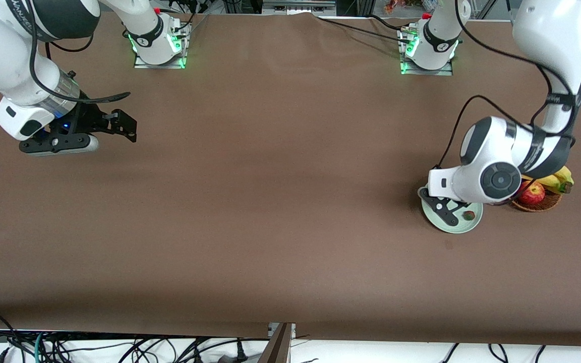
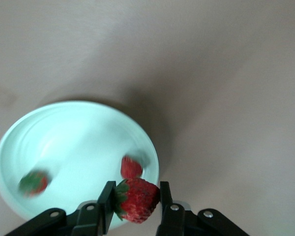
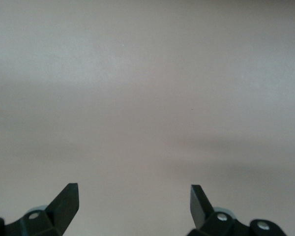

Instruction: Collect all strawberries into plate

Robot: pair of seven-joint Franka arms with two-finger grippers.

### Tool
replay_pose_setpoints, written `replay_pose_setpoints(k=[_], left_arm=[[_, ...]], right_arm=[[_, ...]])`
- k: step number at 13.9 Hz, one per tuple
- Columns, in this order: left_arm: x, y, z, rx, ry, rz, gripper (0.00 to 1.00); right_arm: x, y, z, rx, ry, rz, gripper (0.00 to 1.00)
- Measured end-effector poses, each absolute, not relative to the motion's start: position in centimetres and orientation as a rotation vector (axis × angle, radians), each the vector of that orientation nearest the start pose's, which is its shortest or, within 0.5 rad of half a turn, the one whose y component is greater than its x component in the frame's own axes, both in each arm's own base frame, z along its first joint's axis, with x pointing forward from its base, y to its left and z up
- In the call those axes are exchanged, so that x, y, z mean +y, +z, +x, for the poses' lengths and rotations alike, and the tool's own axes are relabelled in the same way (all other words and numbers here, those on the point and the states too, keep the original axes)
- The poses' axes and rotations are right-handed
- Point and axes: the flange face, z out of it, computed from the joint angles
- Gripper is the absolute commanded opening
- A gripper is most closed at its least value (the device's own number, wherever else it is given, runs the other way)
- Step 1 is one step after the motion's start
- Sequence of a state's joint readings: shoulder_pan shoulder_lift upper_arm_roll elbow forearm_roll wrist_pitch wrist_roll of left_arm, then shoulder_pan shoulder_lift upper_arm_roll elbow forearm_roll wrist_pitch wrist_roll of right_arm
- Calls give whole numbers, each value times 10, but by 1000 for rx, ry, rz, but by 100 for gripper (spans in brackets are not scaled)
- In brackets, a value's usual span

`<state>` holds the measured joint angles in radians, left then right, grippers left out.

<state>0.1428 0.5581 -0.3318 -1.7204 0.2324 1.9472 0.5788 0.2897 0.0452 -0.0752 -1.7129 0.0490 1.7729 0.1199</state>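
My left gripper [image 2: 136,188] is shut on a red strawberry [image 2: 138,200] with a green cap, held just over the rim of the pale mint-green plate [image 2: 73,137]. Two more strawberries lie in the plate: one [image 2: 131,167] just past the held berry, the other [image 2: 34,182] near the rim. In the front view the left gripper [image 1: 448,210] hangs over the plate [image 1: 473,225] at the left arm's end of the table, with one strawberry [image 1: 468,216] showing; the held berry is hidden there. My right gripper [image 1: 121,124] waits open and empty above bare table at the right arm's end, as the right wrist view also shows [image 3: 133,188].
A brown wicker basket [image 1: 540,204] with a red apple [image 1: 532,193] and bananas [image 1: 558,180] stands right beside the plate, partly hidden under the left arm. A brown cloth [image 1: 280,191] covers the table. Cables hang along the table's edge nearest the front camera.
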Motion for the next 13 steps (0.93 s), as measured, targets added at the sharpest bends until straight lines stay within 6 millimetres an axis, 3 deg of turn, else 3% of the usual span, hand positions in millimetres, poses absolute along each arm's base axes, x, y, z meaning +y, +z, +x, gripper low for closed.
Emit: replay_pose_setpoints(k=[2, 4, 5, 6, 7, 10, 13], left_arm=[[-74, 222, 632, 1459, 416, -2834, 10], [-53, 207, 639, 1615, 333, -2784, 17], [-46, 207, 642, 1661, 309, -2763, 48], [-43, 208, 643, 1691, 295, -2747, 87], [-44, 211, 645, 1708, 284, -2737, 100], [-46, 222, 650, 1715, 251, -2724, 100], [-35, 259, 657, 1662, 244, -2764, 100]], right_arm=[[127, 552, 565, -132, -25, -3092, 100], [125, 554, 567, -127, -37, -3093, 100], [124, 556, 568, -124, -46, -3093, 100], [123, 557, 568, -122, -59, -3091, 100], [123, 558, 570, -122, -73, -3090, 100], [124, 557, 572, -122, -89, -3089, 100], [124, 555, 576, -122, -111, -3089, 100]])
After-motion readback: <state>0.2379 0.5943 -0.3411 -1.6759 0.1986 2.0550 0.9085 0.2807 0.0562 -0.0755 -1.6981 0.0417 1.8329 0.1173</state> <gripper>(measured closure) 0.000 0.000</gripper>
